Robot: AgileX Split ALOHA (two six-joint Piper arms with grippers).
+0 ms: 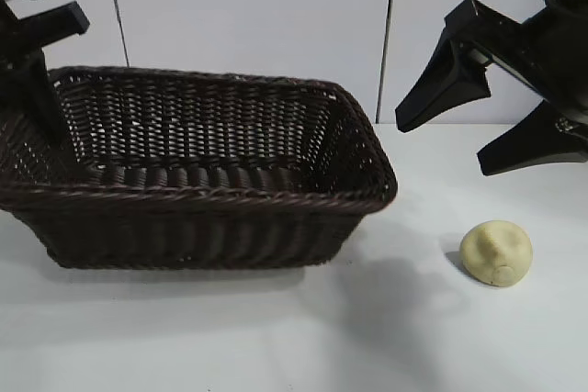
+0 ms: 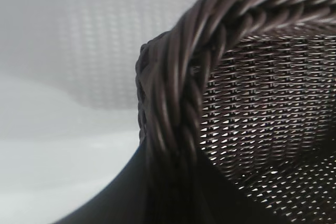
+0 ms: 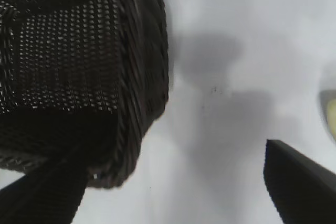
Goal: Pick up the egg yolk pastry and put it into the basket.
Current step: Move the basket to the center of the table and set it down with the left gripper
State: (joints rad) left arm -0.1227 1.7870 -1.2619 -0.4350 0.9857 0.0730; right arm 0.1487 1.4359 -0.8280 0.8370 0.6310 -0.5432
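The egg yolk pastry (image 1: 497,252), a small pale yellow ball, lies on the white table to the right of the basket (image 1: 211,192). Only a sliver of it shows at the edge of the right wrist view (image 3: 331,114). My right gripper (image 1: 443,144) hangs open and empty above the table, behind and slightly left of the pastry, between it and the basket's right end (image 3: 142,93). My left gripper (image 1: 39,115) is at the basket's left end, one finger inside the wall. In the left wrist view the braided rim (image 2: 178,103) runs between its jaws.
The white table (image 1: 276,337) stretches in front of the basket and around the pastry. A pale panelled wall (image 1: 248,6) stands close behind the basket.
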